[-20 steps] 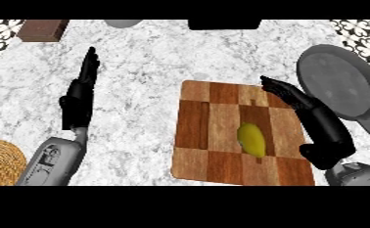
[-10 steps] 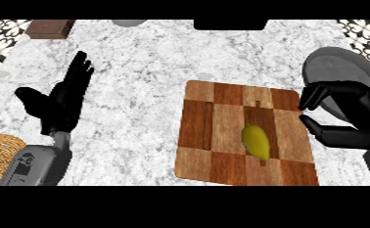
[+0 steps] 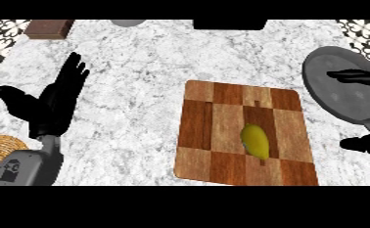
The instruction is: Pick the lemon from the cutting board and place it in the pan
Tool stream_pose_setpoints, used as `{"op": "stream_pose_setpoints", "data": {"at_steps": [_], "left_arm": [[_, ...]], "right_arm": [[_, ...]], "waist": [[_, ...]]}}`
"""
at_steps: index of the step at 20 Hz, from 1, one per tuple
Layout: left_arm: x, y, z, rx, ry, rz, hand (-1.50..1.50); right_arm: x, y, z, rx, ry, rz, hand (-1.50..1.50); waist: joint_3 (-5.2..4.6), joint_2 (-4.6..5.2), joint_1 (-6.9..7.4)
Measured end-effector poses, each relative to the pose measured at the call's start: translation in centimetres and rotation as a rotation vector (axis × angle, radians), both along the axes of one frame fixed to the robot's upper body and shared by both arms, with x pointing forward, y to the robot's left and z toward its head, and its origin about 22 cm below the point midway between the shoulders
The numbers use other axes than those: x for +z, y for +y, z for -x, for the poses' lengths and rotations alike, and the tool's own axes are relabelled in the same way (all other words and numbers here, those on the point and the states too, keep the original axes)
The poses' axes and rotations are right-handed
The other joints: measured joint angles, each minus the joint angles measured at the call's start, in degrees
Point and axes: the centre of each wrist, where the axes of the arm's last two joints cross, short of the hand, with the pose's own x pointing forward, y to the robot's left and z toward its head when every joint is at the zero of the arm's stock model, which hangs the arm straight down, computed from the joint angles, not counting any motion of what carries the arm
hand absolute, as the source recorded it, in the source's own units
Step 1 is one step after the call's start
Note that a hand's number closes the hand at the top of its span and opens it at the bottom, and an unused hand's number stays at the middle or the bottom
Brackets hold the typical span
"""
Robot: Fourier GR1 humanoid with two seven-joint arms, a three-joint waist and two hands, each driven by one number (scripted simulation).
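Note:
A yellow lemon [image 3: 254, 140] lies on the checkered wooden cutting board [image 3: 217, 124], right of the board's middle. The grey pan [image 3: 334, 97] sits just right of the board, cut off by the view's right edge. My right hand [image 3: 348, 76] shows only partly at that edge: fingers stretched over the pan, and the thumb [image 3: 357, 144] well apart lower down, beside the board's right side. It holds nothing and does not touch the lemon. My left hand [image 3: 56, 102] rests open at the far left, fingers up.
A brown block [image 3: 49, 27] lies at the back left, a grey round object [image 3: 128, 23] and a black object [image 3: 230, 24] along the back edge. A woven basket [image 3: 10, 147] peeks in at the lower left. Marble counter [image 3: 137, 70] lies between left hand and board.
My right hand has pulled away to the right, off the board and over the pan, spreading wider. The left hand has turned its palm out and shifted slightly. The lemon has not moved.

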Motion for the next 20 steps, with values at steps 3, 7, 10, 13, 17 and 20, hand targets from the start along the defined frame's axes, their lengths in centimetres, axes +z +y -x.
{"op": "stream_pose_setpoints", "data": {"at_steps": [3, 7, 10, 13, 17, 20], "left_arm": [[0.2, 0.0, -0.2, 0.001, -0.004, -0.002, 0.0], [0.4, 0.2, 0.0, -0.005, -0.005, -0.003, 0.0], [-0.1, 0.2, 0.3, -0.003, 0.0, 0.002, 0.0], [-0.1, -0.1, 0.1, 0.001, -0.001, 0.001, 0.0], [0.0, -0.2, 0.2, -0.003, 0.001, 0.0, 0.0], [0.1, -0.4, 0.3, -0.002, 0.003, 0.002, 0.0]], "right_arm": [[1.9, 0.8, -1.4, 0.033, -0.019, 0.083, -1.5], [3.7, 3.8, -2.0, 0.072, -0.041, 0.261, -1.5], [4.7, 6.7, -2.3, 0.084, -0.055, 0.386, -1.5], [4.8, 9.0, -2.3, 0.112, -0.044, 0.502, -1.5], [4.2, 11.2, -1.7, 0.164, 0.027, 0.701, -1.5], [4.0, 12.5, -1.4, 0.208, 0.069, 0.827, -1.5]], "waist": [[-0.03, 0.05, 0.15], [-0.09, -0.04, 0.26], [-0.11, -0.05, 0.35], [-0.12, -0.04, 0.17], [-0.12, -0.07, 0.21], [-0.11, -0.05, 0.17]]}}
